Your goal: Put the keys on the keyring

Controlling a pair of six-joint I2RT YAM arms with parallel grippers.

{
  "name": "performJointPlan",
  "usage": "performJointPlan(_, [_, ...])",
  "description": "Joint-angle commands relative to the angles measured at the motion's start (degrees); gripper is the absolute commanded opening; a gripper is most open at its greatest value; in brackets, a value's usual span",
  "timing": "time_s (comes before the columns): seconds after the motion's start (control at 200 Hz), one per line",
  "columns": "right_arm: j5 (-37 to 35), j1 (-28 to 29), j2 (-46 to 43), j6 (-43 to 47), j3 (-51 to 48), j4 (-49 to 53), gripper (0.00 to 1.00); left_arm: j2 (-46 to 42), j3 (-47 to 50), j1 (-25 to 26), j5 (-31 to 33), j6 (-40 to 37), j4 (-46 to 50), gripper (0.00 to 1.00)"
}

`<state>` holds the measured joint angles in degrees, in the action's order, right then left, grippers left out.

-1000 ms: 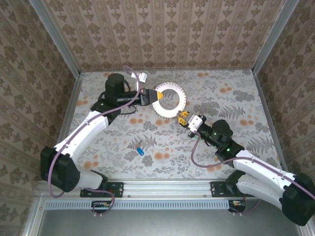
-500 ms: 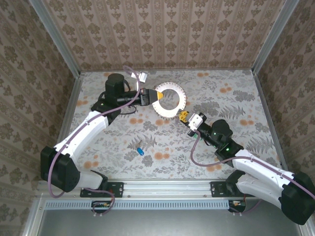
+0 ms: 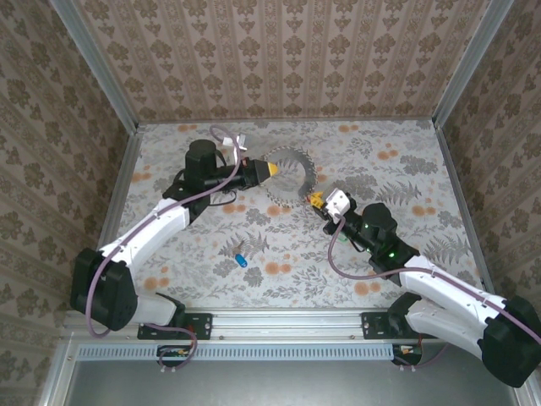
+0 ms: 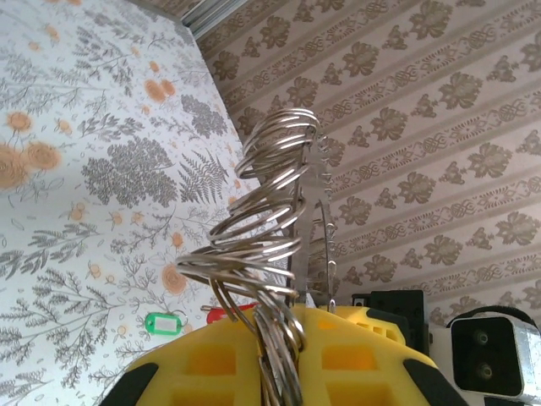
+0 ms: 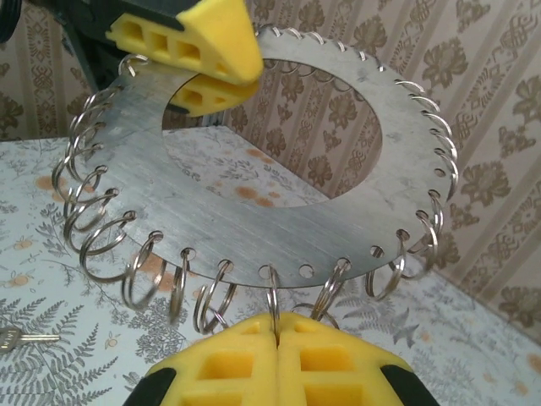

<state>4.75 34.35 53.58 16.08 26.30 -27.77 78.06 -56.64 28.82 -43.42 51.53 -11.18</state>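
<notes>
Floral-print tabletop [image 3: 363, 268] enclosed by walls [image 3: 287, 59] of striped damask paper. The keyring [image 5: 254, 228], a flat metal ring, is held tilted above the tabletop toward 12 o'clock. The left hand [image 3: 270, 169] clamps its rim at 11 o'clock. The right hand [image 5: 277, 338], closed, pinches a small ring [image 5: 275, 300] hanging at its 6 o'clock. A blue key [image 3: 241, 259] lies toward 7 o'clock.

Tally's in, one of each and a pair!
One keyring [image 5: 211, 228], one blue key [image 3: 241, 259], one green key [image 4: 161, 323], one red key [image 4: 221, 314], two grippers: left gripper [image 3: 269, 169], right gripper [image 3: 316, 203].
</notes>
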Motion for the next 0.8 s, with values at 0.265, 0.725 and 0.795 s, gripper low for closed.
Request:
performJointPlan(0.265, [5.8, -3.0, 2.1, -10.2, 5.3, -4.9, 0.0, 4.4, 4.9, 0.1, 2.6, 9.3, -7.4, 0.14])
performJointPlan(0.725, [7.0, -4.6, 3.0, -9.2, 5.2, 1.3, 0.0, 6.3, 9.7, 0.7, 4.9, 11.7, -11.1, 0.51])
performJointPlan(0.795, [7.3, -4.8, 2.9, -9.7, 4.9, 0.7, 0.0, 5.9, 10.5, 0.7, 5.8, 11.6, -10.7, 0.56])
